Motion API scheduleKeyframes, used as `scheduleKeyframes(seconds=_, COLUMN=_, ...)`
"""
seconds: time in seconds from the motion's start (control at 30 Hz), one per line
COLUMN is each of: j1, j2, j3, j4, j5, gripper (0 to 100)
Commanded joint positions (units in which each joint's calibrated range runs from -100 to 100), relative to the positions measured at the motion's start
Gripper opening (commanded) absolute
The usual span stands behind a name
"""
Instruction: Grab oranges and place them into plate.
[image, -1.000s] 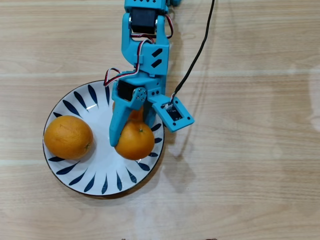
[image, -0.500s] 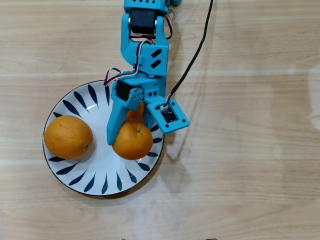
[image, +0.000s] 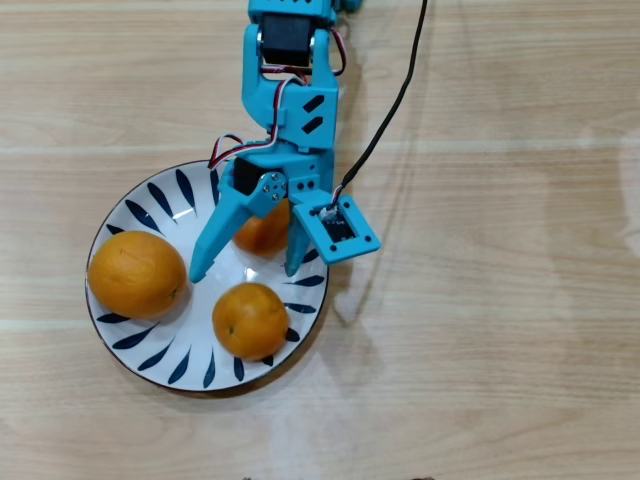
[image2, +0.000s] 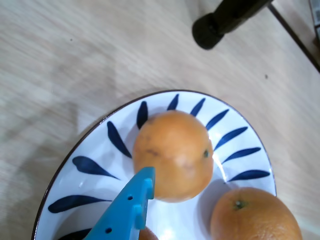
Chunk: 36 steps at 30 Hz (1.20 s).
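Three oranges, all on the plate (image: 125, 325). Left to right in the overhead view: big orange (image: 136, 274) at the left rim, small orange (image: 250, 321) lower middle, third orange (image: 265, 230) upper right, partly hidden under the claw (image: 243, 270).

Claw spread wide, holding nothing, hovering over the plate between third and small oranges. Fingertips clear of all fruit as far as visible. Only one blue finger (image2: 127, 212) in the wrist view, tip just beside the middle fruit there; contact hard to judge.

Handling, as judgement: firm, round, dimpled skin gives decent grip, moderately heavy for this arm, prone to rolling. Best taken across the widest part, fingers either side. Plate ceramic, fragile, shallow rim, so nudged fruit could roll off.

Nothing left to collect on the bench (image: 500, 300). Task looks complete or nearly so.

Around: black cable (image: 395, 105) running down the right of the arm to the wrist camera, clear of the plate. Dark post (image2: 227, 20) beyond the plate in the wrist view. No obstruction to lifting straight up; third orange sits right under the claw body.
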Motion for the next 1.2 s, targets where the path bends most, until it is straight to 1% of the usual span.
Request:
scheduleKeyframes(seconds=0.0, j1=-0.7, j2=-1.4, j3=-2.7, j4=0.1, j5=-0.3, gripper=42)
scheduleKeyframes(seconds=0.07, j1=-1.1, j2=-2.0, j3=-2.6, j4=2.0, j5=0.0, gripper=39)
scheduleKeyframes(seconds=0.13, j1=-2.0, j2=-4.0, j3=-2.2, j4=4.3, j5=0.2, gripper=33)
scheduleKeyframes(seconds=0.2, j1=-3.0, j2=-6.7, j3=-1.7, j4=7.0, j5=1.7, gripper=22)
scheduleKeyframes(seconds=0.23, j1=-4.1, j2=-10.3, j3=-0.4, j4=8.7, j5=5.0, gripper=9)
scheduleKeyframes(seconds=0.27, j1=-4.9, j2=-12.2, j3=0.7, j4=8.8, j5=6.7, gripper=2)
scheduleKeyframes(seconds=0.3, j1=-5.7, j2=-14.4, j3=2.4, j4=9.5, j5=8.2, gripper=1)
scheduleKeyframes(seconds=0.37, j1=-7.0, j2=-19.2, j3=7.4, j4=11.4, j5=10.4, gripper=4)
scheduleKeyframes(seconds=0.47, j1=-8.3, j2=-27.5, j3=17.9, j4=12.1, j5=12.2, gripper=2)
scheduleKeyframes(seconds=0.67, j1=-9.9, j2=-48.7, j3=44.8, j4=8.7, j5=13.3, gripper=2)
scheduleKeyframes(seconds=0.73, j1=-10.7, j2=-56.0, j3=51.9, j4=7.1, j5=14.6, gripper=2)
scheduleKeyframes(seconds=0.87, j1=-12.1, j2=-70.0, j3=62.6, j4=7.7, j5=17.7, gripper=2)
scheduleKeyframes(seconds=0.93, j1=-12.8, j2=-77.1, j3=67.3, j4=10.1, j5=19.3, gripper=2)
scheduleKeyframes(seconds=1.0, j1=-13.2, j2=-84.3, j3=71.1, j4=14.7, j5=21.0, gripper=2)
scheduleKeyframes(seconds=1.03, j1=-13.2, j2=-88.1, j3=72.8, j4=17.5, j5=21.8, gripper=2)
scheduleKeyframes(seconds=1.07, j1=-13.1, j2=-94.8, j3=75.4, j4=23.4, j5=23.6, gripper=2)
scheduleKeyframes(seconds=1.17, j1=-12.2, j2=-103.9, j3=79.6, j4=31.6, j5=25.2, gripper=2)
